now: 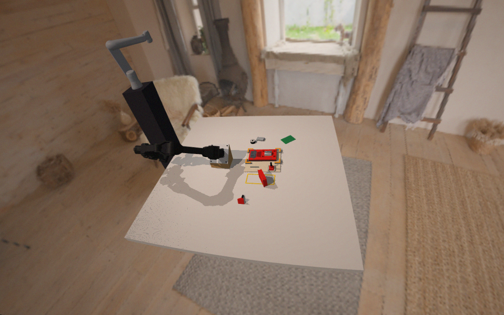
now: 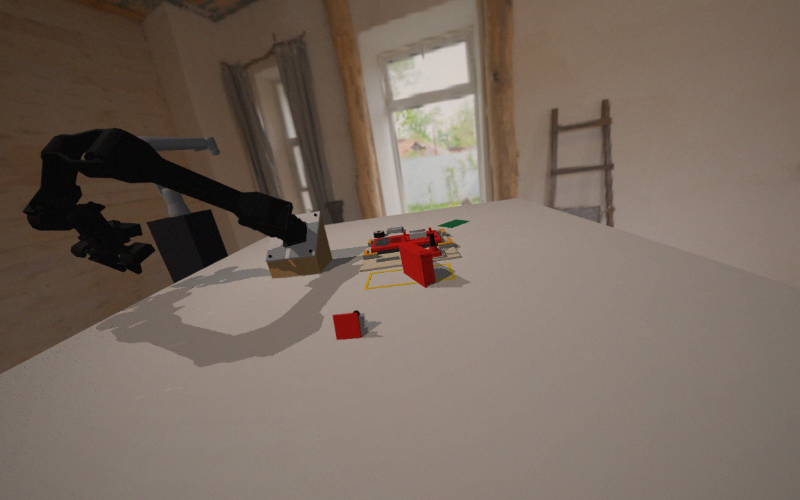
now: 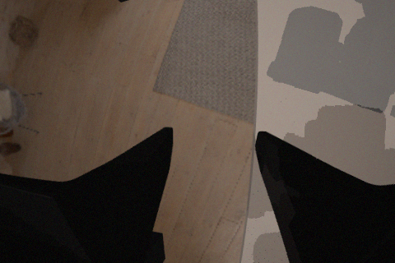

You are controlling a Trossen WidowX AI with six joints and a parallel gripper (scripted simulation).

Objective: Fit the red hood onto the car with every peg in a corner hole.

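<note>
Black gripper [image 1: 135,149] [image 2: 140,257] [image 3: 216,137], far left: jaws parted, nothing between. Well right of jaws, I see chassis [image 1: 260,158] [image 2: 387,243], engine [image 1: 267,153] [image 2: 417,233] fitted. Slightly farther right, hood [image 1: 262,178] [image 2: 417,264] upended on table. I judge grasping, pegging, withdrawal all left.

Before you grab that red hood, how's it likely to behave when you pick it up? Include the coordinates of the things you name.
The red hood [image 1: 262,178] [image 2: 417,263] looks like a stiff, thin-walled shell, so it's probably light for its size and unlikely to sag. It's leaning up on edge, so a nudge may well tip it. Its smooth faces might slip.
</note>
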